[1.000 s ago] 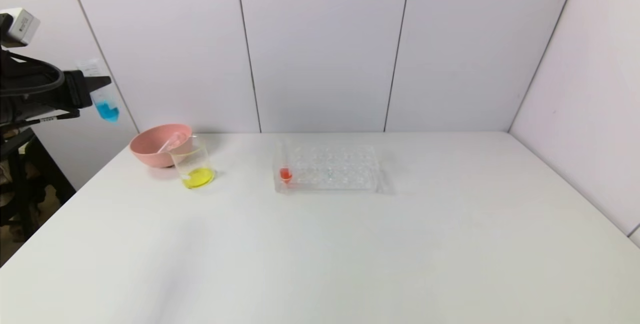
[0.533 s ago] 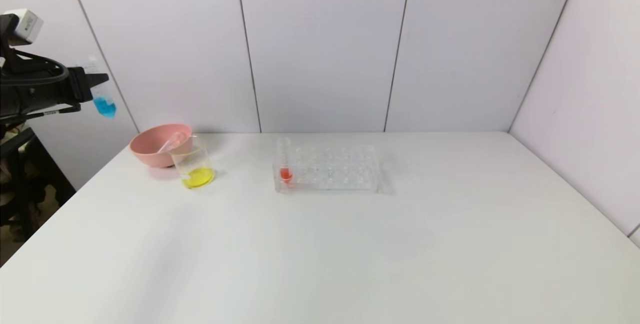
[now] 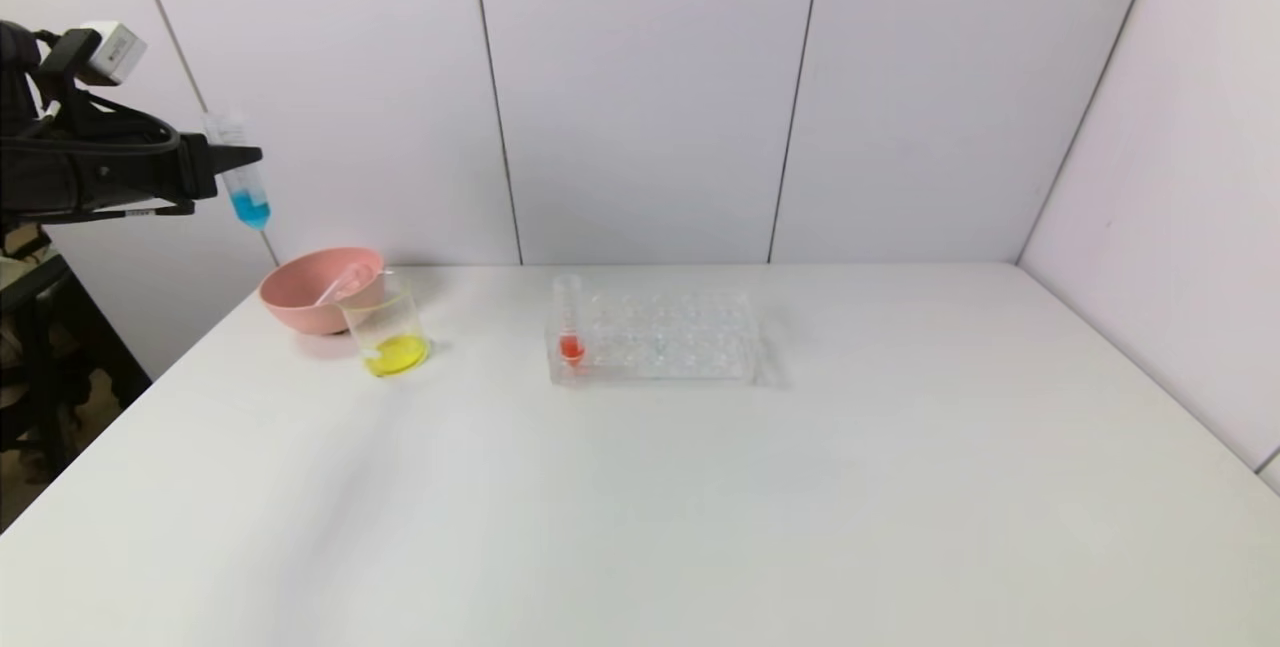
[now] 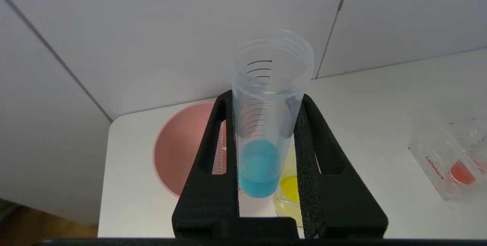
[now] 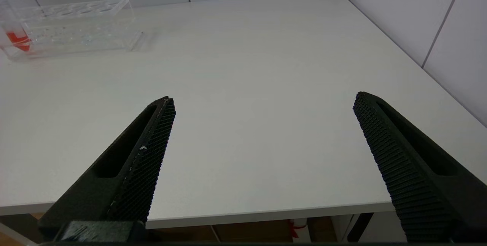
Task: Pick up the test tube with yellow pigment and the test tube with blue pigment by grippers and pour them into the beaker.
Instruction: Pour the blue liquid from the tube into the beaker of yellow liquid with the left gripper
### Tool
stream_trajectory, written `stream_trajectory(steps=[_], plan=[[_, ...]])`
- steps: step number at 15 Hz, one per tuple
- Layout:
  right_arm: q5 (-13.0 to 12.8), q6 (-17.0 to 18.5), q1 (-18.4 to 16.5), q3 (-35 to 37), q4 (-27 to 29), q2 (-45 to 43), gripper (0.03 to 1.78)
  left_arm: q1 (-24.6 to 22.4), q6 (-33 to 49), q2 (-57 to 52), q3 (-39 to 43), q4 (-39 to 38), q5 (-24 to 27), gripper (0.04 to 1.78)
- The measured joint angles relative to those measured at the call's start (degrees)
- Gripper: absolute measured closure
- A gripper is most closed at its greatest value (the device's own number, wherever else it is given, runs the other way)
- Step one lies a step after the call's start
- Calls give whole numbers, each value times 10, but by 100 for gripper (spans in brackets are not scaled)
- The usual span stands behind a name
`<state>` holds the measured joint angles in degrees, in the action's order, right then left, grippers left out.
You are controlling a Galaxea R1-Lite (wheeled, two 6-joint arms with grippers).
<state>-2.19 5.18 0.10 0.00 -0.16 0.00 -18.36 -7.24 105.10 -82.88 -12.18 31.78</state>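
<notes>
The left gripper (image 3: 232, 163) was held high above the table's (image 3: 640, 507) far left corner, its fingers (image 4: 213, 151) pinched on the test tube with blue pigment (image 3: 240, 185), which hung nearly upright, mouth uppermost, blue liquid in its tip. Below and to the right of it, the beaker (image 3: 390, 337), holding yellow liquid, was set touching the pink bowl (image 3: 315, 289) close to the left table edge. An empty clear tube (image 3: 345, 283) was seen lying inside the bowl. The clear tube rack (image 3: 655, 339), bearing one red-filled tube (image 3: 570, 322) at its left end, was placed near the back wall, well apart from the beaker. The right gripper (image 5: 262, 105) was held near the front edge with its fingers spread wide, nothing between them. Broad bare tabletop was left open between rack and front edge.
</notes>
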Motion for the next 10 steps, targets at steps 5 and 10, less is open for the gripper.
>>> stream_trajectory(steps=[5, 10], plan=[[0, 0, 0, 0, 0, 0, 10, -20, -191, 79, -135, 166, 145, 138], [0, 0, 0, 0, 0, 0, 10, -27, -411, 134, -283, 409, 155, 138]])
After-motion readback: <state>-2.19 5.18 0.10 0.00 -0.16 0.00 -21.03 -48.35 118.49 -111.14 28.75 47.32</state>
